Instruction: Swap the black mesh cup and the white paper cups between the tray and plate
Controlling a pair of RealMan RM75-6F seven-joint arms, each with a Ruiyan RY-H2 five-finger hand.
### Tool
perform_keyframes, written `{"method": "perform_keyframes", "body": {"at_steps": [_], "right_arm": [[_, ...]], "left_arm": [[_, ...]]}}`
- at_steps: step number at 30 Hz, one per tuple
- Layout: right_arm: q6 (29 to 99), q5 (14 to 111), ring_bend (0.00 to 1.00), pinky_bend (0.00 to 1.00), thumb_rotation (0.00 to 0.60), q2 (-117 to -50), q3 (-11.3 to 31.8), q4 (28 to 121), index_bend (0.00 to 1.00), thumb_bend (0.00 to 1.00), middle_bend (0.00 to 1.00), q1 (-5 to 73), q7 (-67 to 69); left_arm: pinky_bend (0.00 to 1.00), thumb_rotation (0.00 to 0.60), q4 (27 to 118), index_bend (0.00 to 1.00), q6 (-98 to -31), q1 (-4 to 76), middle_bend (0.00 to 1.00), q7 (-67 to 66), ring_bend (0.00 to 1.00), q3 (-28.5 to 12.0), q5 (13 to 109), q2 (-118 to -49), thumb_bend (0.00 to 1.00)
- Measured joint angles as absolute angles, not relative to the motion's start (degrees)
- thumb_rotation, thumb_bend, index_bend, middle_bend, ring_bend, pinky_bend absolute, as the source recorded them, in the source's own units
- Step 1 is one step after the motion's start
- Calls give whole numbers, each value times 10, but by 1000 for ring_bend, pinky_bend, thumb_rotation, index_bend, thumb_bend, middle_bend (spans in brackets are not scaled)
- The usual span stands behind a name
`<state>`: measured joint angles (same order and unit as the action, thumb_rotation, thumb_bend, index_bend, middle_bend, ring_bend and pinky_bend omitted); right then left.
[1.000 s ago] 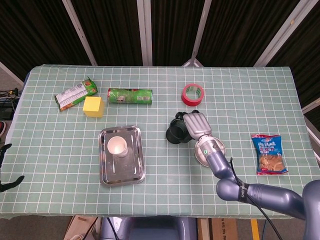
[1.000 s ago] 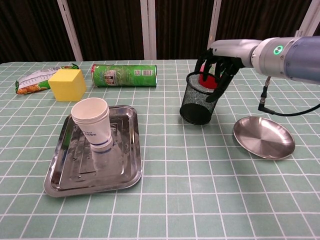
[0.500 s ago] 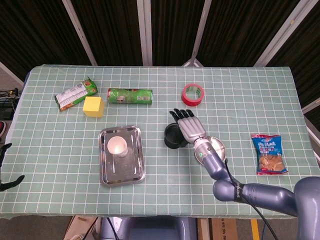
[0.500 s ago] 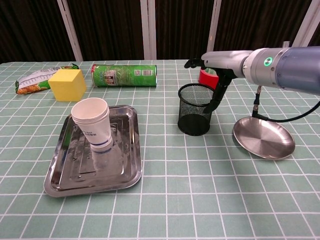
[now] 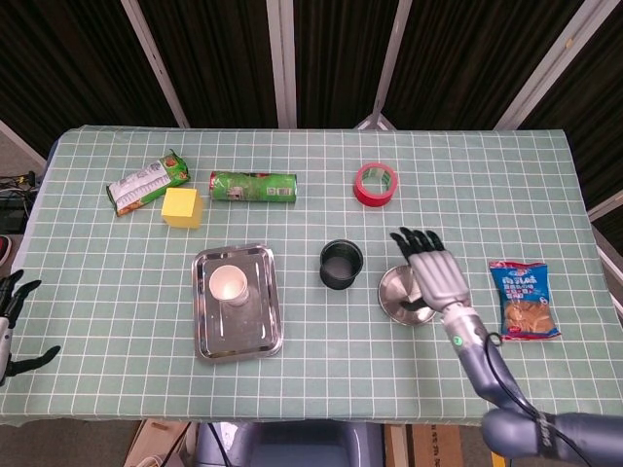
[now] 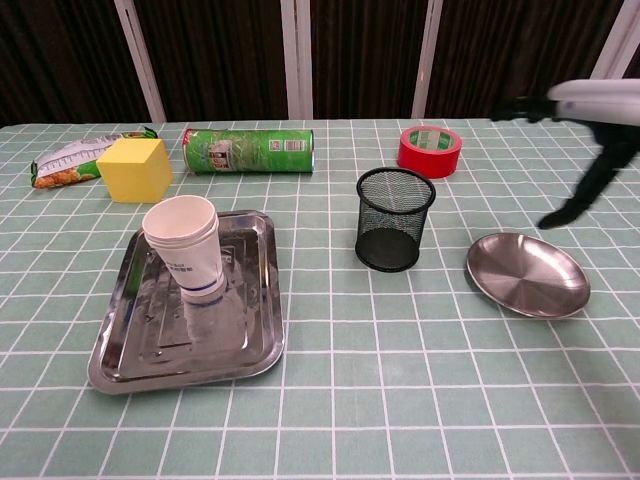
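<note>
The black mesh cup (image 5: pixel 342 265) (image 6: pixel 395 218) stands upright on the tablecloth between the tray and the plate, with nothing touching it. A stack of white paper cups (image 5: pixel 228 284) (image 6: pixel 185 245) stands on the steel tray (image 5: pixel 255 326) (image 6: pixel 245 330). The round steel plate (image 5: pixel 394 290) (image 6: pixel 527 275) lies empty to the right of the mesh cup. My right hand (image 5: pixel 433 272) (image 6: pixel 590 140) hovers over the plate's right side, fingers spread, holding nothing. It is blurred in the chest view. My left hand (image 5: pixel 10 311) shows at the far left edge, fingers apart and empty.
A green chips can (image 5: pixel 253 186) (image 6: pixel 248 150) lies on its side at the back, beside a yellow block (image 5: pixel 182 206) (image 6: pixel 130 169) and a snack bag (image 5: pixel 146 184) (image 6: pixel 70 160). A red tape roll (image 5: pixel 376 184) (image 6: pixel 430 150) lies behind the mesh cup. A blue snack packet (image 5: pixel 524 299) lies far right.
My right hand let go of the mesh cup and swung right, over the plate. The cup, tilted a second ago, now stands upright on the cloth.
</note>
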<state>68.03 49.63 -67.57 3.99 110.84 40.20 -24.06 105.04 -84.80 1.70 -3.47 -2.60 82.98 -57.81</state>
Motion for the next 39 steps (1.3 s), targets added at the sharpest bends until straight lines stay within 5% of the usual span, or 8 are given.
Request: {"method": "perform_keyframes", "body": {"at_steps": [7,12,24,32,39], "right_arm": [[826,680,0,0,600,-631,-54,1078,0,0,0,225,-107],[878,743,0,0,600,-629,-80,1032,0,0,0,164,-59],[891,720,0,0,600,-639,-45,1004,0,0,0,116,-60],[881,686,0,0,600,-642,-19,1006,0,0,0,104,-84],[874,666,0,0,600,-639,3,1007,0,0,0,88,-91]], "left_arm": [[0,600,1070,143,-781,59,0,-2,0,-21,859,-526,86],[0,600,1077,131,-676,134,0,20,0,-37,866,-492,68],[0,600,1058,128,-409,360,0,18,0,-99,823,-505,32],[0,600,973,128,-337,430,0,6,0,-101,795,-600,32],[0,600,908,128,-338,451,0,11,0,-90,794,-675,36]]}}
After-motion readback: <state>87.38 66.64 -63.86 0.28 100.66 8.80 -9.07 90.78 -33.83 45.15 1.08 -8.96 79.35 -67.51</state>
